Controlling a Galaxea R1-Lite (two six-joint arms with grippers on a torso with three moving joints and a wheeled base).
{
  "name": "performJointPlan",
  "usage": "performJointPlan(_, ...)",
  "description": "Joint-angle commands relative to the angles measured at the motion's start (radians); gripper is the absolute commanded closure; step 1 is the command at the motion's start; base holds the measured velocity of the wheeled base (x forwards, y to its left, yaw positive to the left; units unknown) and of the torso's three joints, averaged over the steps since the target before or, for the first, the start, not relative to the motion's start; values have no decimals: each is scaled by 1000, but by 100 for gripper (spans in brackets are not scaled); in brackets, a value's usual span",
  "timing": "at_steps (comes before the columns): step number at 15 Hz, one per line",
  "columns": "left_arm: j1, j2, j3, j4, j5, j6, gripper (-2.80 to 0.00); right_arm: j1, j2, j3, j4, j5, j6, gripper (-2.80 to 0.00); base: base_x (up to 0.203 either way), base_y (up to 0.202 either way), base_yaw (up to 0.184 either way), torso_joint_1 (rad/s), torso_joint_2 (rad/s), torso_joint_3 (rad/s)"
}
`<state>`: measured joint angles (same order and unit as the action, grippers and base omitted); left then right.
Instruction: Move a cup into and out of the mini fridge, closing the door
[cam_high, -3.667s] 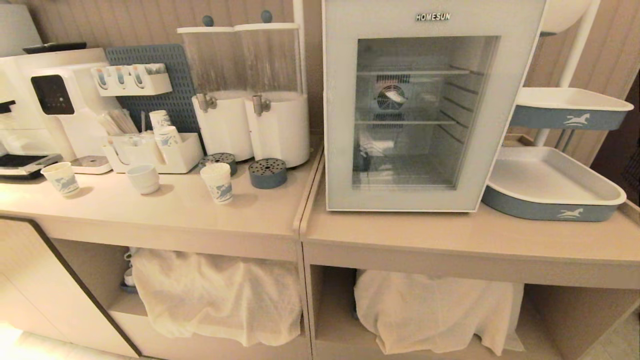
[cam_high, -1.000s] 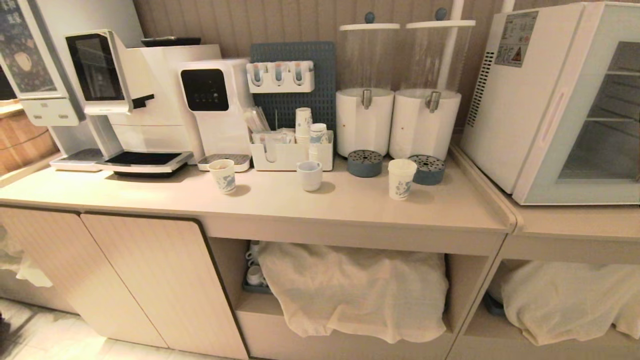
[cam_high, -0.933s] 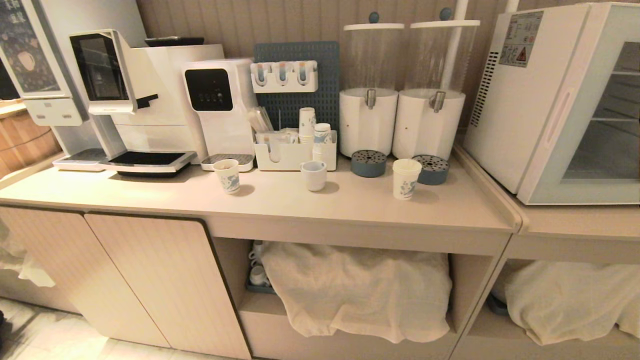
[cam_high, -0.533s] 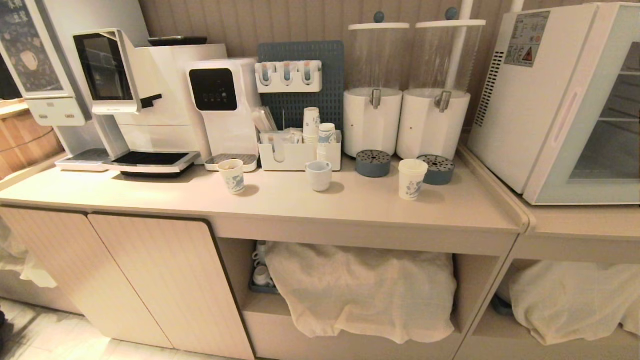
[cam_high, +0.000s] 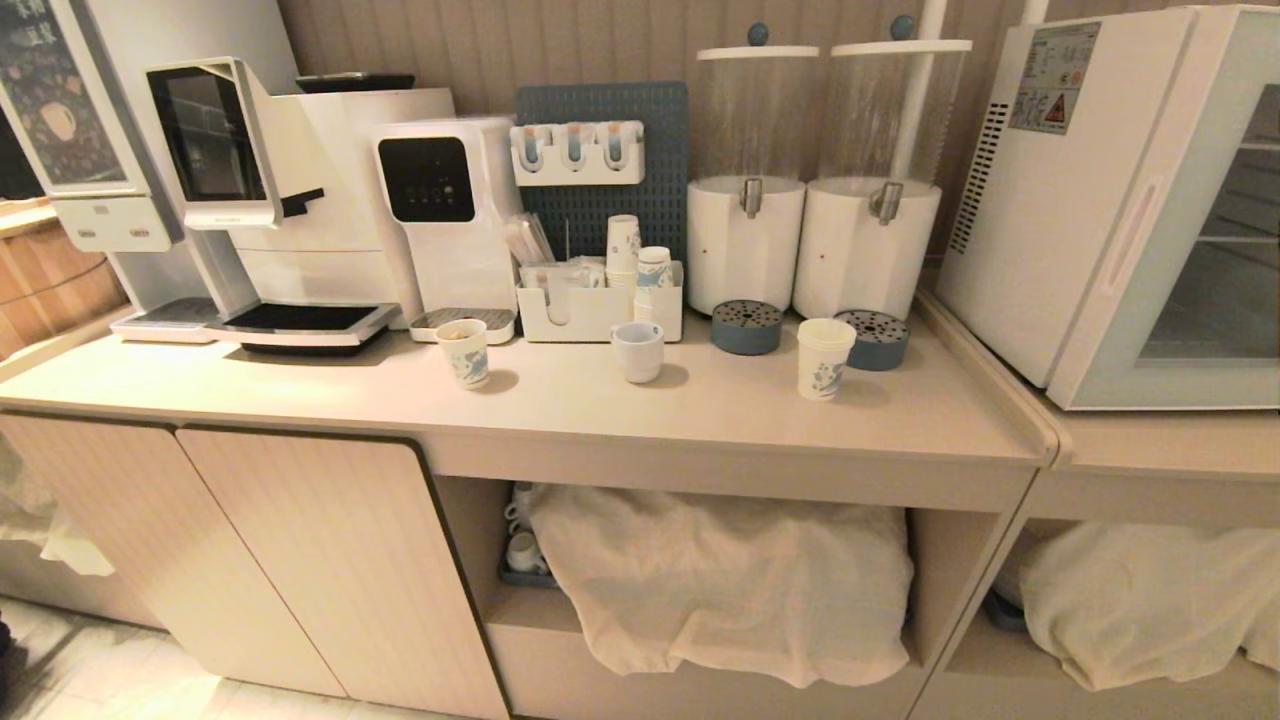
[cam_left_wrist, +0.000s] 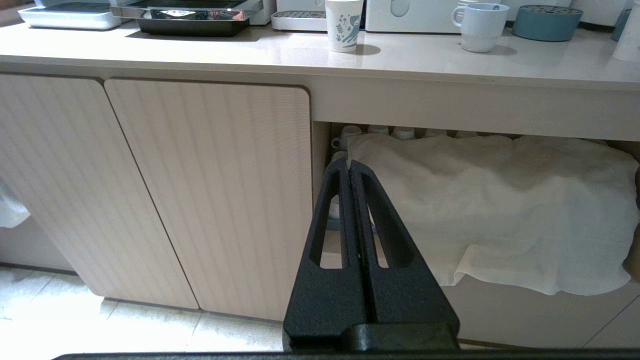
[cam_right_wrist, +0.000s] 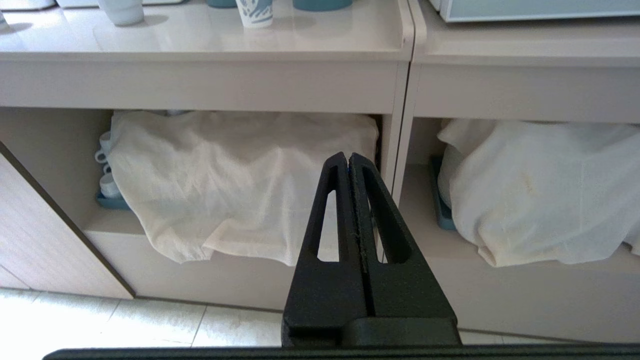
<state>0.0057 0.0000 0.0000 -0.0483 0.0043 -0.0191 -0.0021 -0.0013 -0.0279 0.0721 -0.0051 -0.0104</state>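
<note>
View swung left off the fridge (cam_high: 1120, 200). Both claws (cam_left_wrist: 350, 165) (cam_right_wrist: 348, 159) pinched shut, empty, low. Cup (cam_high: 825, 358) near table's right edge: light, crushable; grip mid-wall gently.

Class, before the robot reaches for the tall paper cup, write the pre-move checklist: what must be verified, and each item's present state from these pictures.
1. The cup stands upright on the counter, apart from the white mug: ok.
2. Left gripper empty, shut: ok, must open first.
3. Right gripper empty, shut, low before the shelf: ok.
4. The door of the mini fridge is closed: not ok, needs opening.
5. Space free inside the fridge: cannot tell.
</note>
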Motion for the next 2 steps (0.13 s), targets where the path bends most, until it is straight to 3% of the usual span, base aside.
performJointPlan(1,0,0,18,-1,0,-1,0,0,1,0,0,0,0,0,0,0,0,0,0,0)
performJointPlan(2,0,0,18,-1,0,-1,0,0,0,0,0,0,0,0,0,0,0,0,0,0)
